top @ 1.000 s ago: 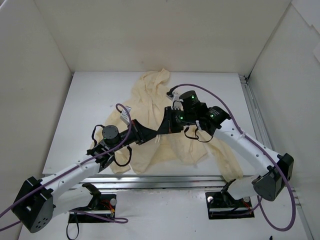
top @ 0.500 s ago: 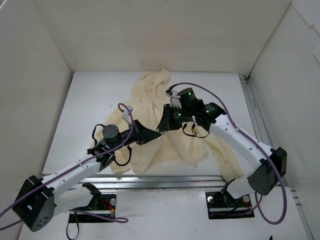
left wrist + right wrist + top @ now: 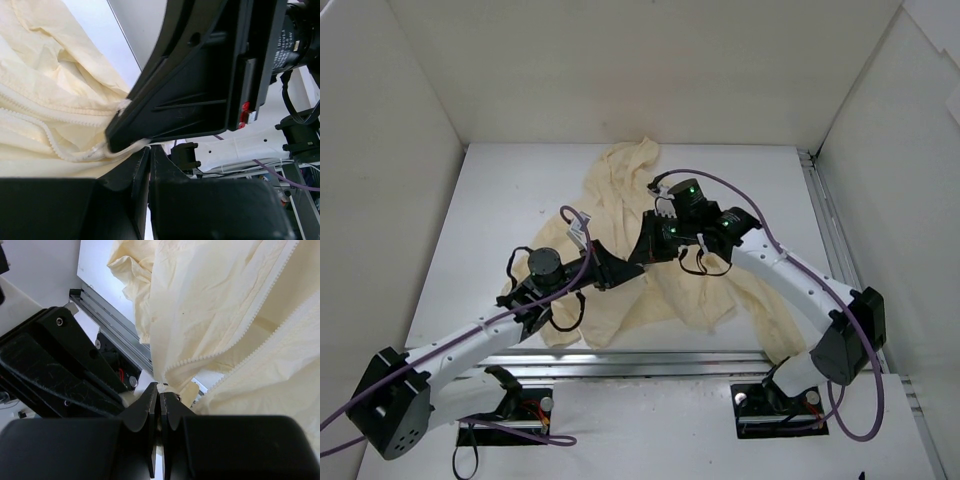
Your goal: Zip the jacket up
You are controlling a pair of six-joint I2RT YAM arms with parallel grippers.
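The pale yellow jacket (image 3: 620, 200) lies front up on the white table, hood at the far end, with its lower middle lifted. My left gripper (image 3: 628, 270) is shut on the bottom hem by the zipper tape (image 3: 75, 150), its fingertips (image 3: 142, 156) pressed together. My right gripper (image 3: 646, 252) touches it from the right and is shut on the zipper's bottom end (image 3: 164, 386). Above that point the two rows of teeth (image 3: 220, 352) spread apart. The metallic pull is hidden between the fingers. The right gripper's black body (image 3: 200, 85) fills the left wrist view.
White walls enclose the table on three sides. A metal rail (image 3: 660, 365) runs along the near edge and another (image 3: 830, 230) along the right side. The jacket's right sleeve (image 3: 775, 320) trails to the near rail. Purple cables (image 3: 740, 195) loop over both arms.
My right wrist has shifted a little left and down, closing up against the left gripper. The left gripper has barely moved. Both stay shut on the jacket.
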